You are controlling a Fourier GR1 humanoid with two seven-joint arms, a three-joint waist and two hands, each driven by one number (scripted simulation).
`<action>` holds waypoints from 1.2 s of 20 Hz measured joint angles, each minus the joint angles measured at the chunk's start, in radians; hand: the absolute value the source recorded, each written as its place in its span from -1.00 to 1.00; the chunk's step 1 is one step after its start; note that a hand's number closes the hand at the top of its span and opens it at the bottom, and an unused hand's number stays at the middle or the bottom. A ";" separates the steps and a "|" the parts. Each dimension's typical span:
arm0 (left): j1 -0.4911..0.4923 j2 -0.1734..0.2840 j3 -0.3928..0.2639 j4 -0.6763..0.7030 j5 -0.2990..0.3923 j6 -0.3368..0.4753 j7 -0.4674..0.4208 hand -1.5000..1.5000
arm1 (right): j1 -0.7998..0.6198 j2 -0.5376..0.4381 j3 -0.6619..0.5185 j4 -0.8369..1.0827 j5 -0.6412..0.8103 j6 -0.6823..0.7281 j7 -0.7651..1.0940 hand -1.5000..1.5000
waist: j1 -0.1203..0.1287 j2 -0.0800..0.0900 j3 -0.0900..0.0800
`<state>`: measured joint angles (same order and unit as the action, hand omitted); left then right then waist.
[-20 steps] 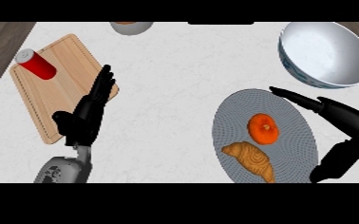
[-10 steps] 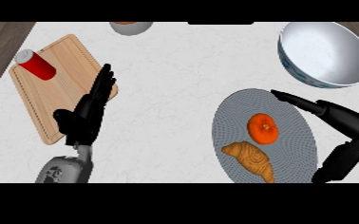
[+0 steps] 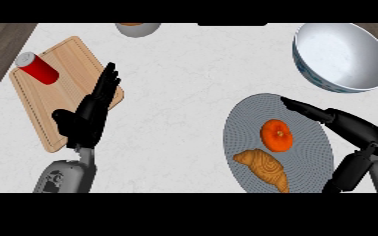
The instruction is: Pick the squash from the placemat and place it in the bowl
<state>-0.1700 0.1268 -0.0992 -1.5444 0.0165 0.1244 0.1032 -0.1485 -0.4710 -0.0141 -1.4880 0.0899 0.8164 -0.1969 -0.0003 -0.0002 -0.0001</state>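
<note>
At the near edge of the white bench (image 3: 192,80) a croissant (image 3: 263,166) lies on the lower part of a round grey placemat (image 3: 247,117), and just beyond it, apart from it, sits the orange squash (image 3: 277,135) near the mat's middle. The right hand (image 3: 347,130) comes in from the lower right with its fingers spread wide: one long finger (image 3: 303,107) reaches over the mat's far right rim, beyond the squash, while the thumb (image 3: 347,172) hangs down at the mat's near right edge, so the squash lies in the open span without being touched. Well apart on the left, the left hand (image 3: 88,115) rests over the near corner of a wooden board (image 3: 55,87), fingers straight and pointing away, holding nothing. A red cylinder (image 3: 37,68) with a pale top stands on the far part of that board. Further off on the right, past the placemat, stands the large bowl (image 3: 336,55), pale inside with a bluish outer wall. At the far edge of the bench, left of centre, a small grey dish (image 3: 138,28) is partly cut off by the view.
</note>
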 measured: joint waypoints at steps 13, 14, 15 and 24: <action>0.035 -0.037 0.022 0.002 -0.039 -0.027 -0.031 0.00 | -0.023 0.103 0.021 0.142 0.166 -0.057 -0.090 -1.00 | 0.002 0.000 0.000; 0.039 -0.040 0.023 0.008 -0.037 -0.032 -0.041 0.00 | -0.032 0.111 0.033 0.166 0.197 -0.082 -0.107 -1.00 | 0.003 0.000 0.000; 0.038 -0.039 0.025 -0.006 -0.035 -0.034 -0.024 0.00 | -0.029 0.109 0.037 0.170 0.219 -0.097 -0.118 -1.00 | 0.003 0.001 0.000; 0.039 -0.054 0.030 -0.007 -0.054 -0.041 -0.023 0.00 | -0.087 0.124 0.081 0.291 0.402 -0.211 -0.214 -1.00 | 0.003 0.000 0.000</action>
<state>-0.1314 0.0725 -0.0695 -1.5514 -0.0370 0.0838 0.0798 -0.2351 -0.3467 0.0670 -1.1974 0.4919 0.6058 -0.4114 0.0028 0.0002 0.0000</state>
